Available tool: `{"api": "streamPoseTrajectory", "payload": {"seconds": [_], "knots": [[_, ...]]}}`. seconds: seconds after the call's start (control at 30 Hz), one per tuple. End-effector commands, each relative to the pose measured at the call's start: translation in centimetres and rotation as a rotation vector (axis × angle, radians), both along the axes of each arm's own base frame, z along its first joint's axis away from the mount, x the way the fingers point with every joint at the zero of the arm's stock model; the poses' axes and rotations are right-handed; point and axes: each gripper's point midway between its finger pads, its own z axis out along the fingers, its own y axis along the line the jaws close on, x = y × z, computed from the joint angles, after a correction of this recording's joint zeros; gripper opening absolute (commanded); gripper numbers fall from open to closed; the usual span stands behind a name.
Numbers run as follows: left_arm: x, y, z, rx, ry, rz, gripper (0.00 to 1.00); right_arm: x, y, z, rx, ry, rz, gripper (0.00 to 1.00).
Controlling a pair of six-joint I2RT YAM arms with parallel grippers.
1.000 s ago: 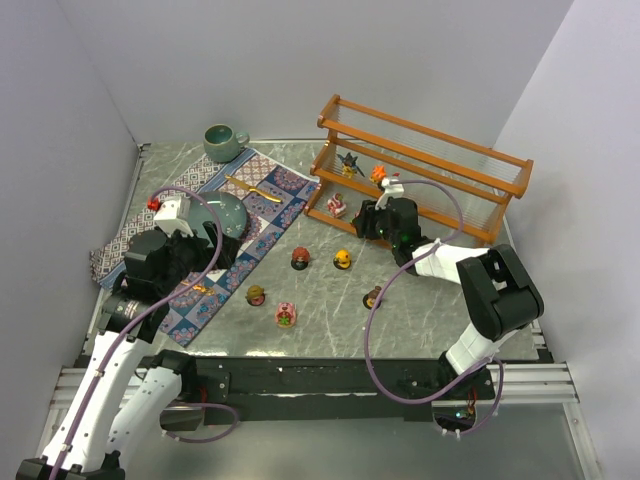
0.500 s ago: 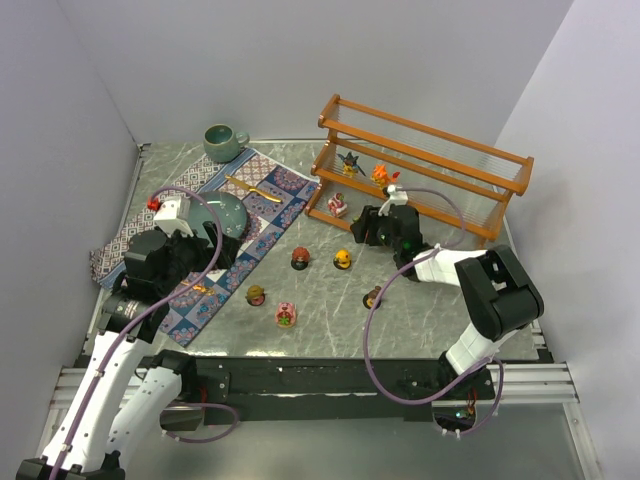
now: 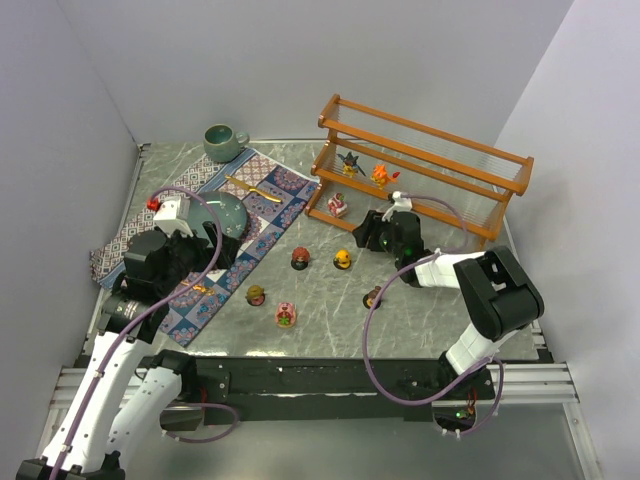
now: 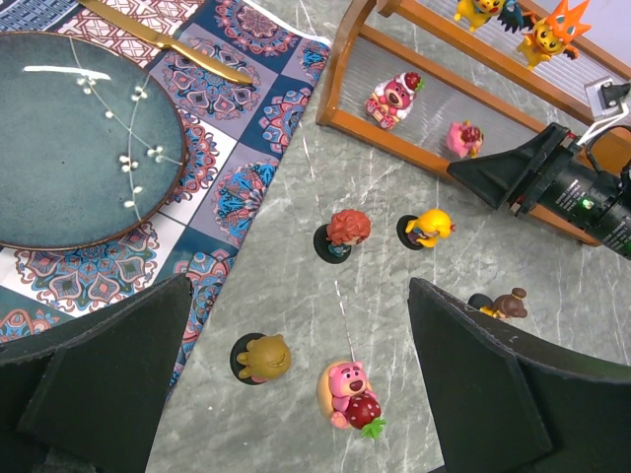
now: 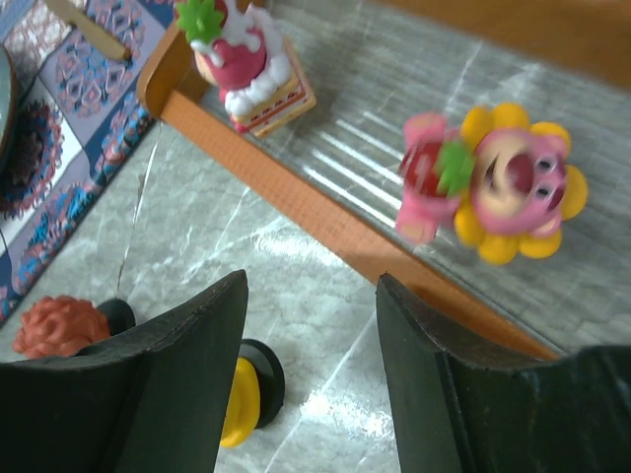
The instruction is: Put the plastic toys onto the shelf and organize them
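The wooden shelf [image 3: 420, 165] stands at the back right. A dark spiky toy [image 3: 348, 162] and an orange toy [image 3: 380, 175] stand on its middle tier. On the lowest tier are a pink cake toy [image 5: 246, 59] and a pink flower toy [image 5: 498, 182]. My right gripper [image 5: 311, 286] is open and empty, just in front of the lowest tier's rail. On the table stand a red-haired toy [image 3: 300, 259], a yellow toy [image 3: 343, 260], a tan toy [image 3: 256, 295], a pink strawberry bear [image 4: 350, 389] and a small brown toy [image 3: 373, 297]. My left gripper [image 4: 300, 286] hangs wide open above them.
A patterned cloth mat [image 3: 250, 215] lies on the left with a teal plate [image 3: 228, 213] and a gold knife [image 3: 250, 188] on it. A green mug [image 3: 222, 142] stands at the back left. Walls close in both sides.
The right gripper has opened, left the pink flower toy on the lowest tier and drawn back a little from the shelf. The left arm has not moved.
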Motion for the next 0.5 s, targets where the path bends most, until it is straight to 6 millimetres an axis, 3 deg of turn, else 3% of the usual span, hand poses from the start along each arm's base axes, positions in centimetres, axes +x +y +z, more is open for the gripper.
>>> {"api": "streamPoseTrajectory", "payload": {"seconds": [0.0,0.17,0.47], "knots": [[0.1,-0.3,0.8,-0.012,-0.038,-0.014,0.97,0.6,-0.9,2.8,0.054,-0.092,-0.080,0.62],[0.0,-0.3,0.9,-0.015,-0.042,-0.020,0.97,0.2,-3.0,3.2,0.138,-0.101,-0.236,0.63],[-0.1,-0.4,1.0,-0.018,-0.048,-0.021,0.97,0.9,-3.6,3.4,0.312,-0.122,-0.366,0.63]]}}
